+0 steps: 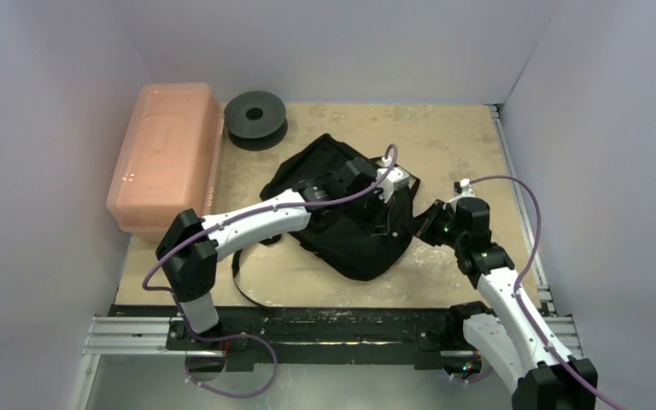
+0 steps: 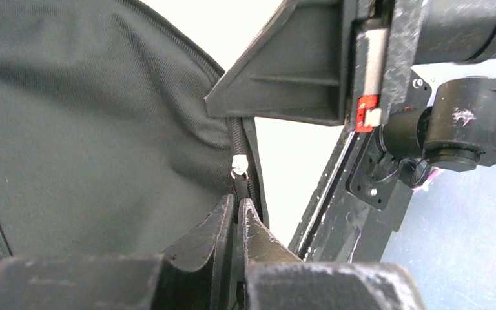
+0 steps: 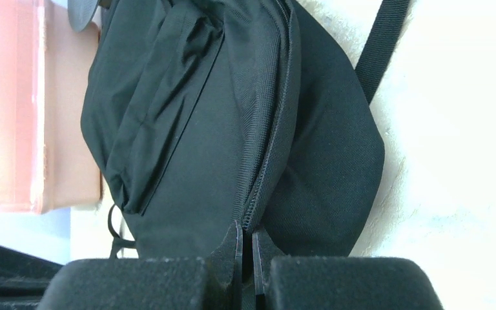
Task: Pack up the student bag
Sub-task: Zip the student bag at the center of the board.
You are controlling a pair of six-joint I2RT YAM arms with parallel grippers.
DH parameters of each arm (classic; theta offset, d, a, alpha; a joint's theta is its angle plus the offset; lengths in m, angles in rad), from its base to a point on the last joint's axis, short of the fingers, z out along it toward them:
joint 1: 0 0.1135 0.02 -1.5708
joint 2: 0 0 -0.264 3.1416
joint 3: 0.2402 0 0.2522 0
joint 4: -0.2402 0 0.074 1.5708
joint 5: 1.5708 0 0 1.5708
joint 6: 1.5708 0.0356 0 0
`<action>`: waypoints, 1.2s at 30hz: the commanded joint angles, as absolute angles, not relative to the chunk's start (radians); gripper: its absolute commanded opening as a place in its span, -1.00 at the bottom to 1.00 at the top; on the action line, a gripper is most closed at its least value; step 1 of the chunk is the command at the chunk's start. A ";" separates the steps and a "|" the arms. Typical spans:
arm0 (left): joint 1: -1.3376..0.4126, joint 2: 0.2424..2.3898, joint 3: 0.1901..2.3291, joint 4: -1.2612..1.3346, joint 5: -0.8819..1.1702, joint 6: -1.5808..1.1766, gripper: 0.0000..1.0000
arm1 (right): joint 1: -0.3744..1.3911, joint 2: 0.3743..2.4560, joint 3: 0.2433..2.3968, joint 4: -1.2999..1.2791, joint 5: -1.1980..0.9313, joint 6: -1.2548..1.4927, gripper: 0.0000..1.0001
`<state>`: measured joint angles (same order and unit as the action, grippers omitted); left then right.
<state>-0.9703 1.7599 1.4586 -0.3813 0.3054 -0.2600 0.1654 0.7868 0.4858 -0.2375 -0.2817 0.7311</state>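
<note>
The student bag (image 1: 350,226), a soft black backpack, lies in the middle of the table. My left gripper (image 1: 390,184) reaches over its far right corner. In the left wrist view the gripper (image 2: 239,203) is shut on the black zip pull just below the silver zip slider (image 2: 239,166). My right gripper (image 1: 427,224) is at the bag's right edge. In the right wrist view it (image 3: 247,231) is shut on the bag's fabric (image 3: 187,129) at the zip line (image 3: 268,148). The zip looks closed along the part that shows.
A pink translucent box (image 1: 166,158) stands at the far left, with a black round spool (image 1: 255,115) behind it to the right. A black strap (image 1: 243,286) trails off the bag toward the near edge. My right arm (image 2: 458,123) is close beside the left gripper.
</note>
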 commanded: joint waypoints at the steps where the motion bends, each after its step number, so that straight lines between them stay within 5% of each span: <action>1: -0.961 1.715 1.407 -0.368 0.319 -0.293 -1.00 | 0.164 0.768 0.492 -0.190 -0.328 0.646 -1.00; 11: -0.977 1.677 1.306 -0.411 0.260 -0.396 -1.00 | 0.163 0.840 0.512 -0.239 -0.189 0.745 -1.00; 25: -0.983 1.197 0.807 -0.462 -0.157 -0.461 -1.00 | 0.005 0.895 0.561 -0.255 -0.156 0.695 -1.00; 29: -0.910 1.187 0.791 -0.469 -0.303 -0.463 -1.00 | 0.003 0.876 0.554 -0.268 -0.168 0.689 -1.00; 36: -0.799 1.272 0.794 -0.403 -0.265 -0.434 -1.00 | -0.024 0.853 0.549 -0.301 -0.154 0.677 -1.00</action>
<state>-0.8555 1.2232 0.7959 -0.3618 -0.1726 -0.4690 0.0319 0.8742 0.5125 -0.3065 -0.2619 0.7258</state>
